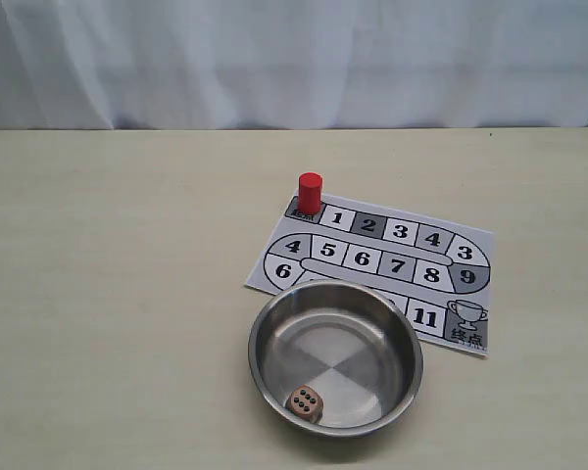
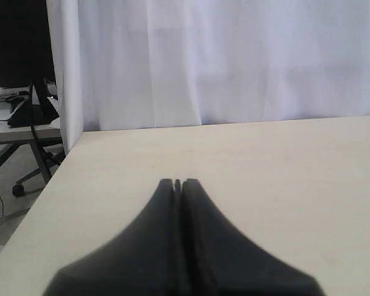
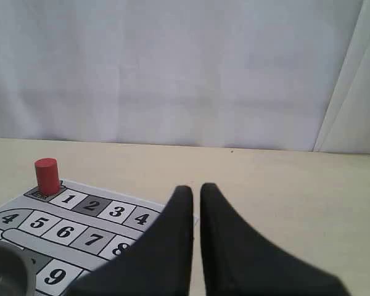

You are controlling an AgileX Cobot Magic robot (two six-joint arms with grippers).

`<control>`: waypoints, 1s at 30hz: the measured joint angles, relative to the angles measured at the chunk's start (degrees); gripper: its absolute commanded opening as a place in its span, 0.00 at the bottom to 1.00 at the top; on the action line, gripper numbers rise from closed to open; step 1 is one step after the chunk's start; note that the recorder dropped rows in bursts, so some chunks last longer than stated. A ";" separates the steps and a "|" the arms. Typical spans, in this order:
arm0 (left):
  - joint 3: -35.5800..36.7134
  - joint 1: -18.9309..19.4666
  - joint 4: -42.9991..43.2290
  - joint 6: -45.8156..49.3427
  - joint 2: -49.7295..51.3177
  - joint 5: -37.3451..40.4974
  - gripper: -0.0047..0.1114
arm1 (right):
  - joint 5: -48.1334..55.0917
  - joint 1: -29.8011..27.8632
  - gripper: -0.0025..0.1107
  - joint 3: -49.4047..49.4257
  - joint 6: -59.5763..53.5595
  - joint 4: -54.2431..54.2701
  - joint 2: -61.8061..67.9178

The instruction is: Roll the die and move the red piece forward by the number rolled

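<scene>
Exterior view showed the die [image 1: 305,400] in the steel bowl [image 1: 259,338] and the red piece [image 1: 310,193] on the board [image 1: 400,232]'s start square, its advance apparently not yet made, with left fingers [image 2: 165,213] and right fingers [image 3: 179,225] clenched empty.

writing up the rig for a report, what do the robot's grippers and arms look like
Only the grippers show. The left gripper and the right gripper look alike: two matte black fingers each, broad at the base and curving in to narrow blunt tips. No markings or cables are visible. The arms are out of every view.
</scene>
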 measured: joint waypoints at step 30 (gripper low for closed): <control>0.00 0.00 0.00 0.00 0.00 0.00 0.04 | -11.14 0.00 0.06 -2.46 1.54 0.00 0.00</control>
